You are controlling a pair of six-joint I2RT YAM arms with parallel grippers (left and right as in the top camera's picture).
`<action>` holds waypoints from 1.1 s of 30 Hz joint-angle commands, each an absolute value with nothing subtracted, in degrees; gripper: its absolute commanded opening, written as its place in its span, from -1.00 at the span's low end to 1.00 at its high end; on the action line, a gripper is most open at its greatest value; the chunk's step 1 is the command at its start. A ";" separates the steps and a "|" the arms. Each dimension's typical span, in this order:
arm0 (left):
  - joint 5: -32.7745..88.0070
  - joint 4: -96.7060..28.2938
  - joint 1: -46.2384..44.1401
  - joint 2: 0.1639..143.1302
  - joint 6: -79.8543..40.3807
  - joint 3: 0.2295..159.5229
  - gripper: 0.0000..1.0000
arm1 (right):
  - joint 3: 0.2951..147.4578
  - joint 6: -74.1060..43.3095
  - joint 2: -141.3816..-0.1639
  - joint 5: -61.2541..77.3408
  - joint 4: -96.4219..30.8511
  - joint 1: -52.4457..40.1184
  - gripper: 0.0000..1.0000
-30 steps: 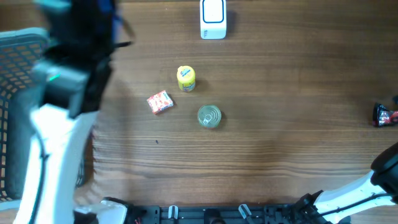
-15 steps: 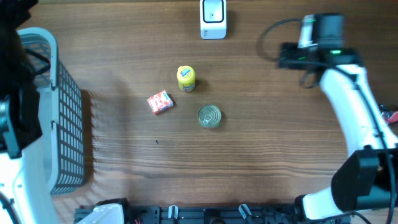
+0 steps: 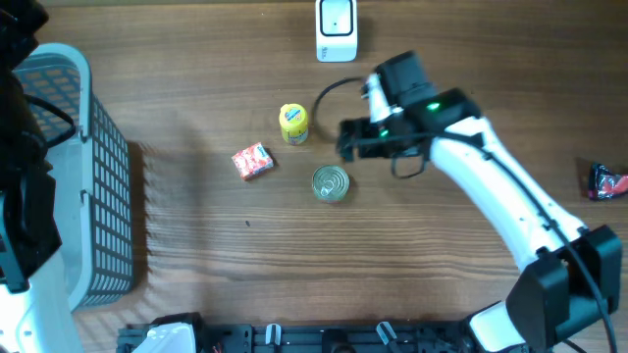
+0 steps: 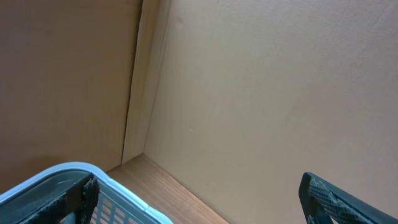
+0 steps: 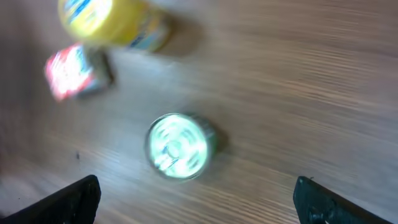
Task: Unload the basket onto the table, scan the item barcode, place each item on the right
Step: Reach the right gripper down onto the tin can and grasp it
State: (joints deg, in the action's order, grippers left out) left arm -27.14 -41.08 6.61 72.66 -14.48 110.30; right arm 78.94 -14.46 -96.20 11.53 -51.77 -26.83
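Observation:
Three items lie mid-table: a silver tin can [image 3: 331, 183], a yellow container [image 3: 293, 124] and a small red box [image 3: 252, 161]. The white barcode scanner [image 3: 336, 29] stands at the back edge. My right gripper [image 3: 353, 140] hovers open just behind and right of the can, holding nothing. In the blurred right wrist view the can [image 5: 179, 147] lies ahead of the wide-apart fingertips [image 5: 69, 198], with the yellow container [image 5: 115, 22] and red box [image 5: 71, 70] beyond. My left gripper [image 4: 199, 202] is open and empty over the basket, facing a cardboard wall.
A pale blue mesh basket [image 3: 103, 186] stands along the left side, its rim [image 4: 130, 196] also in the left wrist view. A small red and black object [image 3: 606, 181] lies at the right edge. The left arm [image 3: 20, 147] covers the far left.
The right arm has swung in from the right and back of the table to just beside the can. The left arm drew back to the left edge, uncovering the basket.

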 commanded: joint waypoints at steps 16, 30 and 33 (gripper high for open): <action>-26.46 -41.56 6.98 69.10 -15.49 109.47 1.00 | 78.04 8.99 -113.38 7.07 -45.98 -35.83 1.00; -26.46 -40.38 6.98 69.10 -15.49 108.64 1.00 | 77.93 8.32 -116.81 3.07 -46.57 -35.83 0.91; -26.46 -40.56 6.98 69.10 -15.51 108.64 1.00 | 77.89 5.26 -116.81 -1.76 -45.63 -35.83 0.56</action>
State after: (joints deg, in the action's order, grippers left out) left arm -27.11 -40.75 6.61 69.32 -14.76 109.08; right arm 78.13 7.11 -116.05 3.60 -46.17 -35.70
